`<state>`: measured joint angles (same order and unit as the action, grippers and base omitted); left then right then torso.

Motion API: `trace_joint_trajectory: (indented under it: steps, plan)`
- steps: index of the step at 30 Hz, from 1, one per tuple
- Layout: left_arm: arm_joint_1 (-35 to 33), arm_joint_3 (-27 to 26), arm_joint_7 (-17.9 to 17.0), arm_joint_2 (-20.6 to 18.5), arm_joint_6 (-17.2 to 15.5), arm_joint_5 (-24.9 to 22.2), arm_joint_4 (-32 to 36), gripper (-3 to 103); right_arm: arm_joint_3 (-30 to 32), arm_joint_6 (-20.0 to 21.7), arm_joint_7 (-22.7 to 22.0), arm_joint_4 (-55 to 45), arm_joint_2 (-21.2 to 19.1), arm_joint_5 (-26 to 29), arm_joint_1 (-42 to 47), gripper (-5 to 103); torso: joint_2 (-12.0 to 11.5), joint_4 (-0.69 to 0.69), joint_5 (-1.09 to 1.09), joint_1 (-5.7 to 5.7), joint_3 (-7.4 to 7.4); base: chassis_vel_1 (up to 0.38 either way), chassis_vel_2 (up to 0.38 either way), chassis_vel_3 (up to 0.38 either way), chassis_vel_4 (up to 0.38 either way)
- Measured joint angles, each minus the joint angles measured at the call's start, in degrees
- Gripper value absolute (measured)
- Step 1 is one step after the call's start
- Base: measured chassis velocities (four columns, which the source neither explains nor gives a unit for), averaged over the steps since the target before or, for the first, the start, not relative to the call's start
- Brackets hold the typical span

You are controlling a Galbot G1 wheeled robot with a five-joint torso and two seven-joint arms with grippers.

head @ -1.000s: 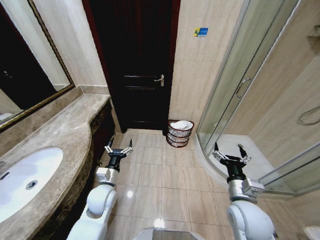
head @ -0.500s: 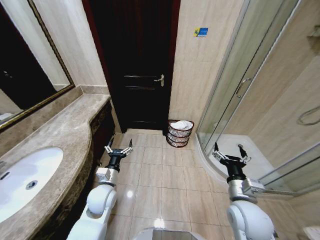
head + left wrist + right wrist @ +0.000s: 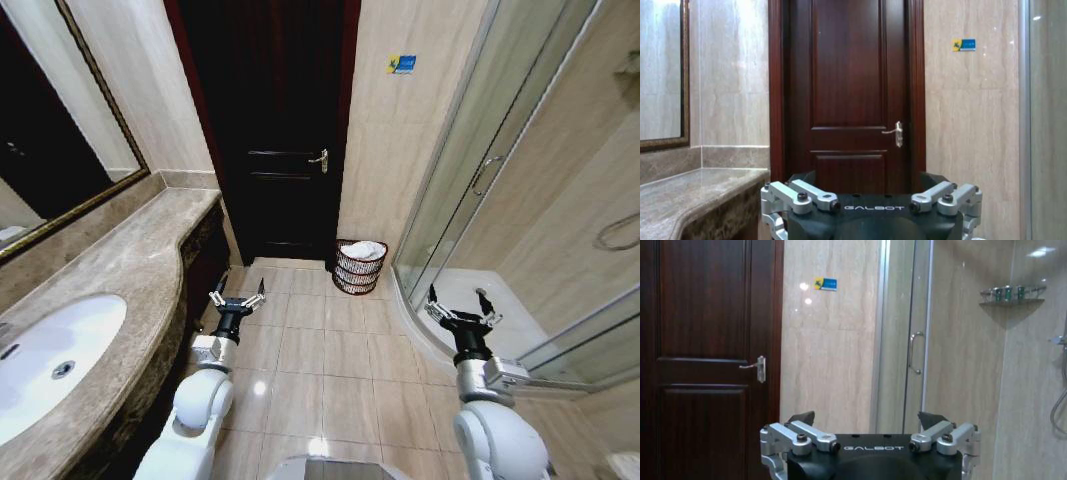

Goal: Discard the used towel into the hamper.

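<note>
Hamper (image 3: 360, 267) stands on the floor against the wall, between dark door (image 3: 270, 130) and shower enclosure (image 3: 500, 180); white towel (image 3: 366, 250) already lies in it. Left pincer (image 3: 237, 292) released, empty, low beside the worktop (image 3: 120, 270). Right pincer (image 3: 460, 307) released, empty, near the shower step. Judgement: drop done; to finish cleanly, hold both arms low and clear of the hamper rim

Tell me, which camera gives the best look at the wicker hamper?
The head view: the hamper stands on the floor beside the dark door, something white inside it. Both wrist views look at the door and walls higher up, above the hamper.
</note>
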<state>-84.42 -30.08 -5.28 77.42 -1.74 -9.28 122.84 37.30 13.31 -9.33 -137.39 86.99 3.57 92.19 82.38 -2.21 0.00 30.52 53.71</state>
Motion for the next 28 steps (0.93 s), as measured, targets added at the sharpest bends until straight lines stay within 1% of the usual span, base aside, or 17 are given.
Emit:
trace_joint_trajectory:
  steps: [28]
  plan:
    - [0.0, 0.0, 0.0, 0.0, 0.0, 0.0, 0.0, 100, 0.0, 0.0, 0.0, 0.0, 0.0, 0.0, 0.0, 100, 0.0, 0.0, 0.0, 0.0, 0.0, 0.0, 0.0, 0.0, 0.0]
